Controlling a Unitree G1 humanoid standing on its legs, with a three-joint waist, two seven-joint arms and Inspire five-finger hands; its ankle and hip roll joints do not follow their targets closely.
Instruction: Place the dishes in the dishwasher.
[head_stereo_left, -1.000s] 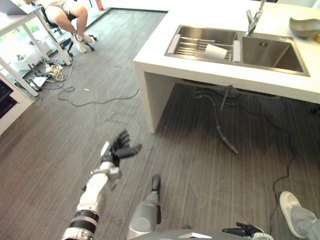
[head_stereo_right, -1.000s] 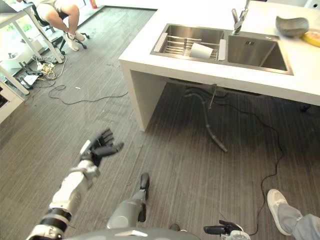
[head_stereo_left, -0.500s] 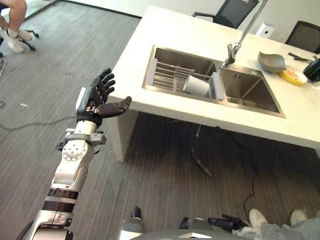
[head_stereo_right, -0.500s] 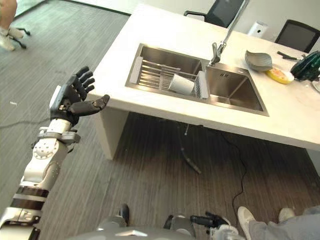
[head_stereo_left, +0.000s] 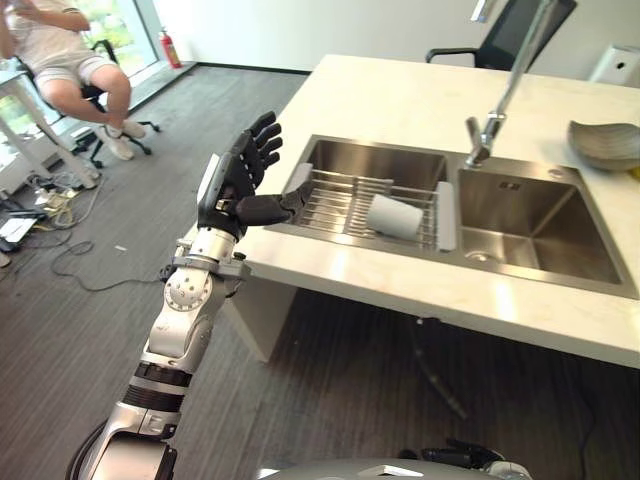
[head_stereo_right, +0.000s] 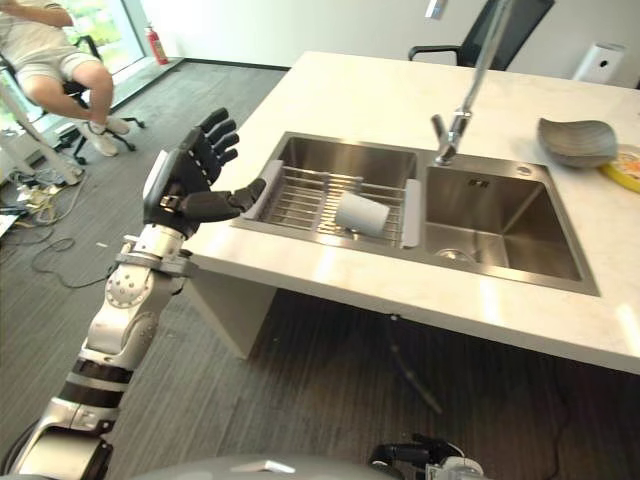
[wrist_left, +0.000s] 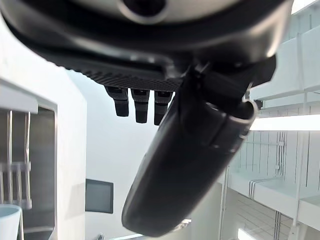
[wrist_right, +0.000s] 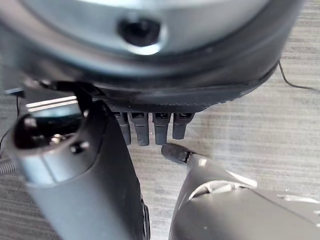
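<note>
white cup (head_stereo_left: 394, 216) on its side in the drying rack (head_stereo_left: 352, 203) of the sink (head_stereo_right: 500, 215), untouched. left hand (head_stereo_left: 238, 186) raised beside the counter edge, fingers spread, empty. right hand (wrist_right: 150, 125) low, fingers straight. reach step, likely; next calls for closing on cup.

Sink (head_stereo_left: 520, 225): brushed stainless metal, satin sheen. Rack (head_stereo_left: 345, 205): bare metal wire. Cup (head_stereo_left: 395, 216): smooth, matt white. Table (head_stereo_left: 400, 95): polished pale stone. Floor (head_stereo_left: 150, 150): ribbed grey carpet. Left hand (head_stereo_left: 240, 185): matt black plastic.
</note>
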